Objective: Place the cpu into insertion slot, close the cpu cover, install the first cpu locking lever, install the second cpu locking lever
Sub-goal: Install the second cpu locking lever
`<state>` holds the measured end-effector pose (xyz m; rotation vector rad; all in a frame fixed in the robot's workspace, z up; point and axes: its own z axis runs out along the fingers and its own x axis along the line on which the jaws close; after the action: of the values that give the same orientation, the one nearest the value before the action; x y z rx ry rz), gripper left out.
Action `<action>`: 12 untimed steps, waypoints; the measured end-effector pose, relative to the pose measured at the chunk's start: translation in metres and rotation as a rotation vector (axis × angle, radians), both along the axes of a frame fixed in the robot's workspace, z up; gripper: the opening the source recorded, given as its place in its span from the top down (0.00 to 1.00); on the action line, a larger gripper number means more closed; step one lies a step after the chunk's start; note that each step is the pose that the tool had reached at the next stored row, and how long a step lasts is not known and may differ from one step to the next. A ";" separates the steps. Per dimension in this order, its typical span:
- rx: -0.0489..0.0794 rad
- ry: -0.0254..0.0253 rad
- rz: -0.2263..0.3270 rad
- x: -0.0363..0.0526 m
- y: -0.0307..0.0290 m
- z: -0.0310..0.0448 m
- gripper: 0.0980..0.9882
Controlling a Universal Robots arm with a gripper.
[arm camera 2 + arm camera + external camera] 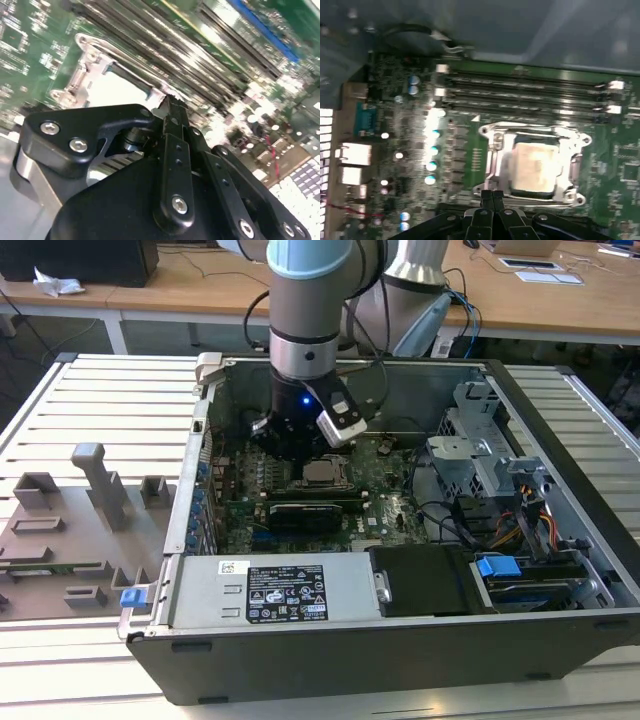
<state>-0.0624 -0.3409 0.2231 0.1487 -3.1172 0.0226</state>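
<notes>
First wrist view: cpu silvery-grey, seated under cpu cover.

**Colours and patterns noted**

The cpu is seen silvery-grey, framed by the bright silver cpu cover. The circuit board is green, dotted with pale blue-white capacitor tops. The gripper is matt black with silver screw heads. The computer case is dark grey, with a white-and-black label at the near side. Blue clips are noted at the exterior view's right. The jig board is grey-brown.
</notes>
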 end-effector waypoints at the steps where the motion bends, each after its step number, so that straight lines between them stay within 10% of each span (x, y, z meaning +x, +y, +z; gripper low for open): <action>1: 0.000 0.0057 0.000 0.0052 0.0007 -0.0003 0.99; 6: -0.001 0.0369 0.000 0.0400 0.0041 -0.0013 0.99; 12: -0.011 0.0369 0.000 0.0404 0.0048 0.0179 0.99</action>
<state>-0.0220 -0.3361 0.2410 0.1467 -3.0797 0.0364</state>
